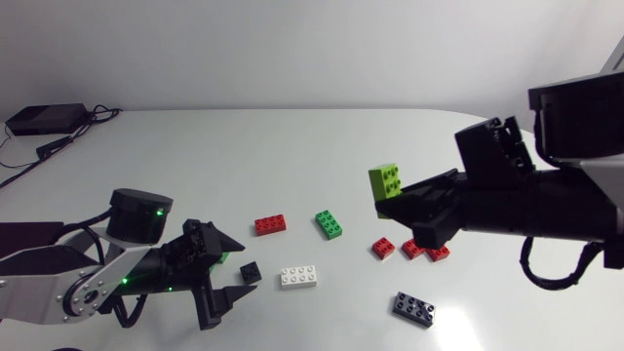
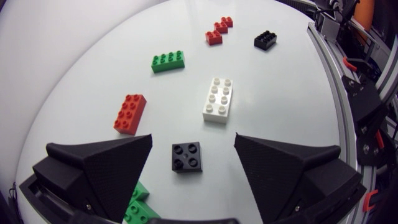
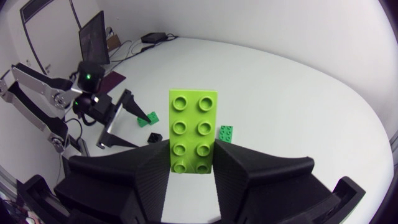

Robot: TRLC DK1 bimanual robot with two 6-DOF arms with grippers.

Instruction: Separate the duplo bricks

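The right gripper point(image 3: 191, 163) is clamping a lime-green two-by-four brick point(image 3: 193, 130) from both sides, raised above the desk point(image 1: 292, 156), its studs facing the wrist camera. The left gripper point(image 2: 193, 138) is hanging open, with a small black brick point(image 2: 186, 156) lying between its fingers and touching neither. All the views are showing a dark green brick point(image 2: 138, 202) beneath that gripper. A white brick point(image 2: 218, 99) and a red brick point(image 2: 130, 113) are lying apart ahead.
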